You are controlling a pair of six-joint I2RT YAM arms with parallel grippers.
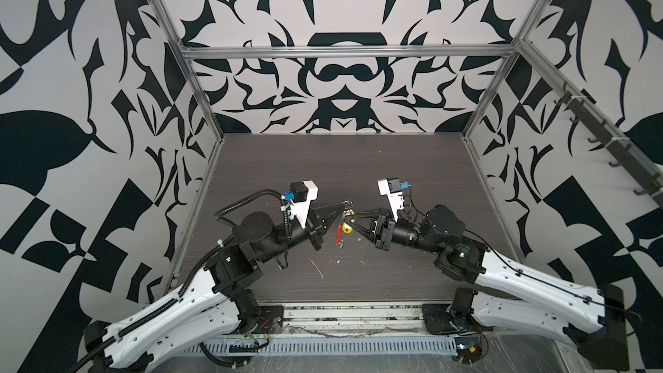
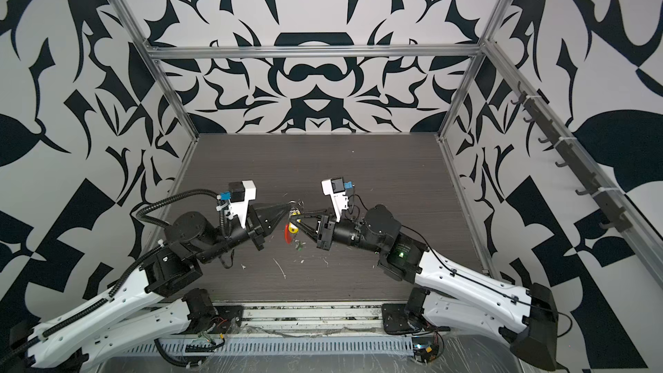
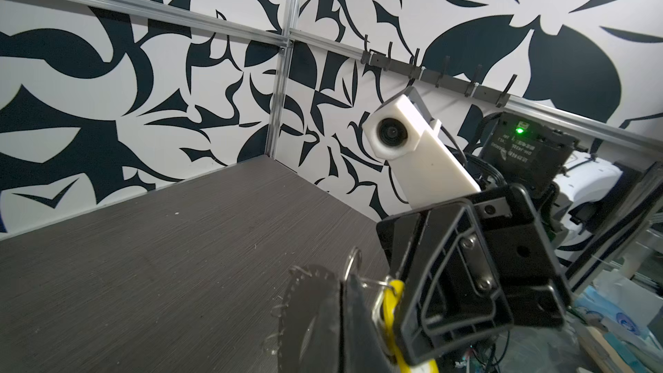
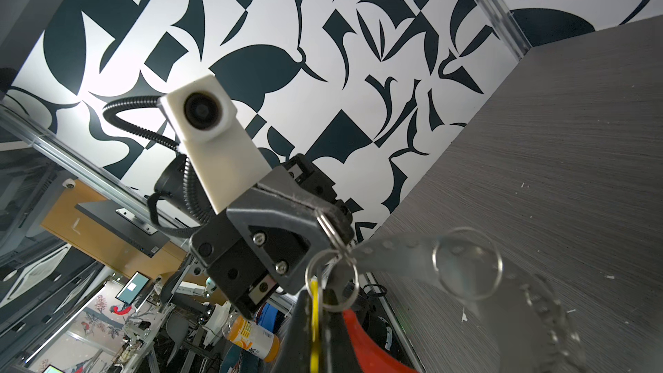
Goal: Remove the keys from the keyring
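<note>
Left gripper (image 1: 345, 207) clamped, apparently on keyring (image 1: 338, 233); right gripper (image 1: 353, 215) clamped on yellow key (image 1: 347, 227) just beside it. If pulled askew, key may be jammed on wire and grip lost.

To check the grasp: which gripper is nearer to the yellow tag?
Right. The right gripper is shut on the yellow tag itself. The left gripper is close beside it, shut on a small metal ring instead.

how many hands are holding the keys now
2. Left hand pinches a small split ring; right hand pinches the yellow tag. They meet tip to tip above the table's middle.
</note>
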